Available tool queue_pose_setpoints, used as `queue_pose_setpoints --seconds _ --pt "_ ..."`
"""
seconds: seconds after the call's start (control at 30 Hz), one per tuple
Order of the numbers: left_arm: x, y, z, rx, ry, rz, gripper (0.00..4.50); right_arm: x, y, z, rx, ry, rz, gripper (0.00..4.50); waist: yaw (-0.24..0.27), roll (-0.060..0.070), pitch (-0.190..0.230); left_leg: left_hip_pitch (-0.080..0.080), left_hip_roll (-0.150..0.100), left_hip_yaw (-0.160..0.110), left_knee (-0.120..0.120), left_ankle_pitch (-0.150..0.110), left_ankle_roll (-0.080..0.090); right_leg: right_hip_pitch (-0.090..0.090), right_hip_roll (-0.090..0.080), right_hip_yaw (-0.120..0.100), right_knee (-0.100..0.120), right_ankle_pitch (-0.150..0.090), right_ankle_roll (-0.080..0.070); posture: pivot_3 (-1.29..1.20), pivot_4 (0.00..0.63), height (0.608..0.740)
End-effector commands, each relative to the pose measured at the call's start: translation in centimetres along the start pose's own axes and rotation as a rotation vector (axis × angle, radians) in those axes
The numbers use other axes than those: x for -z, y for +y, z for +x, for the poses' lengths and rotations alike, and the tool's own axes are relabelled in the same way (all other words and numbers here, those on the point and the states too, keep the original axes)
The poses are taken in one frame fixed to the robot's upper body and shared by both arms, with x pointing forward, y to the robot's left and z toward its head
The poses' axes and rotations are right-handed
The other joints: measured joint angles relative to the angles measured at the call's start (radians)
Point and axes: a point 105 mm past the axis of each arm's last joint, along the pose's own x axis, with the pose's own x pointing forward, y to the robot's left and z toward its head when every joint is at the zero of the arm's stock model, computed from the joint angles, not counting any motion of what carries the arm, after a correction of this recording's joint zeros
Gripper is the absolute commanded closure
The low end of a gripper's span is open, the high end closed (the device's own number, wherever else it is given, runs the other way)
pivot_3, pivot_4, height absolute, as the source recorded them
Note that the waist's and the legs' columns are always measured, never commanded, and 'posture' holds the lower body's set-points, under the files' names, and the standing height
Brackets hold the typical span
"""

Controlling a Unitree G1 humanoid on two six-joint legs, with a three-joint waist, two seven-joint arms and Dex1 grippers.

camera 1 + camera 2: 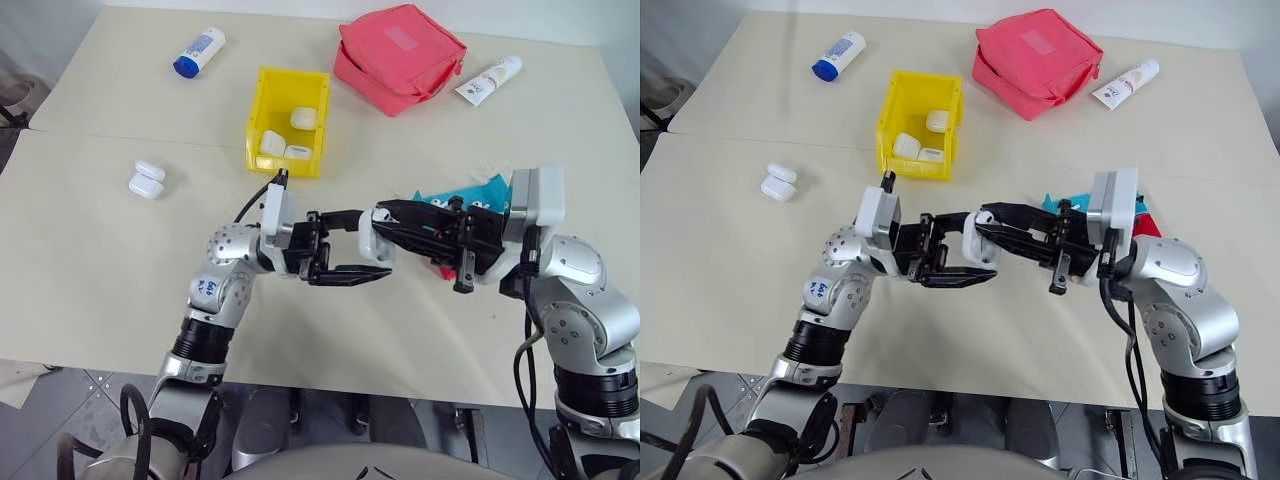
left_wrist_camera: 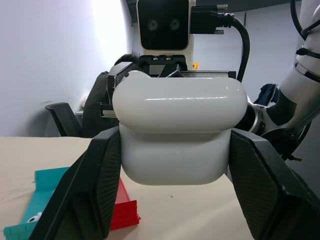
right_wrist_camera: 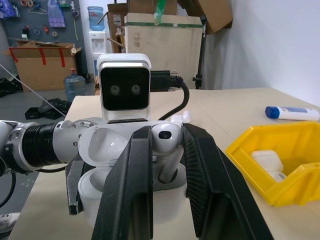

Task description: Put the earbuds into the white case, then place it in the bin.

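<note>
Left gripper (image 2: 172,200) is clamped on the white case (image 2: 177,132), lid hinged open, held above the table (image 1: 90,260) in front of the yellow bin (image 1: 262,100). Right gripper (image 3: 167,165) pinches an earbud (image 3: 167,137), its stem down at the open case. Bin holds three more white cases (image 1: 296,133). One other lies left of the bin.

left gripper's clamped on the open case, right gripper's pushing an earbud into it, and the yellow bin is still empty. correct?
Not quite: the yellow bin isn't empty. The left eye view shows three white cases already lying in it. The rest holds: the left gripper is clamped on the open white case, and in the right wrist view the right gripper holds an earbud at the case's opening.
</note>
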Motion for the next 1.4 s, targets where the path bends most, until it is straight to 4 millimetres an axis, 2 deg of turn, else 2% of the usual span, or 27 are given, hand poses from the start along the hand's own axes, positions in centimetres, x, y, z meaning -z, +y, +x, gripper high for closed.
queue_pose_setpoints --seconds 0.03,0.17,0.6,1.07,1.1,1.23,1.4 --pt "-3.4 0.1 1.4 0.053 -0.097 0.135 1.70 2.2 0.5 -0.8 -0.019 0.118 0.047 4.01 0.000 0.000 0.000 0.000 0.000 0.000 0.000 0.000 0.000 0.000 0.000 0.000 0.000 0.000 0.000 0.00 0.150 0.740" --pt "-3.3 0.6 0.8 0.024 -0.080 0.147 1.70 2.7 0.5 -1.2 -0.045 0.192 0.038 4.01 0.000 0.000 0.000 0.000 0.000 0.000 0.000 0.000 0.000 0.000 0.000 0.000 0.000 0.000 0.000 0.00 0.150 0.740" --pt "-3.2 0.9 0.3 0.008 -0.068 0.177 1.70 2.7 0.4 -0.7 -0.100 0.244 0.051 4.01 0.000 0.000 0.000 0.000 0.000 0.000 0.000 0.000 0.000 0.000 0.000 0.000 0.000 0.000 0.000 0.00 0.150 0.740" --pt "-2.4 0.7 -0.2 0.000 -0.052 0.157 1.70 0.8 0.1 0.3 -0.122 0.242 -0.033 4.01 0.001 0.000 0.000 0.000 0.000 0.000 0.000 0.000 0.000 0.000 0.000 0.000 0.000 0.000 0.000 0.00 0.150 0.740" --pt "-2.4 0.7 -0.2 0.002 -0.052 0.156 1.70 0.8 0.1 0.3 -0.121 0.245 -0.035 3.27 0.001 0.000 0.000 0.000 0.000 0.000 0.000 0.000 0.000 0.000 0.000 0.000 0.000 0.000 0.000 0.00 0.150 0.740" --pt "-2.2 0.9 -0.2 0.002 -0.050 0.155 1.70 0.6 -0.1 0.4 -0.108 0.244 -0.044 2.00 0.000 0.000 0.000 0.000 0.000 0.000 0.000 0.000 0.000 0.000 0.000 0.000 0.000 0.000 0.000 0.00 0.150 0.740" --pt "-1.8 1.1 -0.7 -0.014 -0.041 0.143 1.70 -0.1 -0.2 0.5 -0.096 0.229 -0.053 2.00 0.000 0.000 0.000 0.000 0.000 0.000 0.000 0.000 0.000 0.000 0.000 0.000 0.000 0.000 0.000 0.00 0.150 0.740"
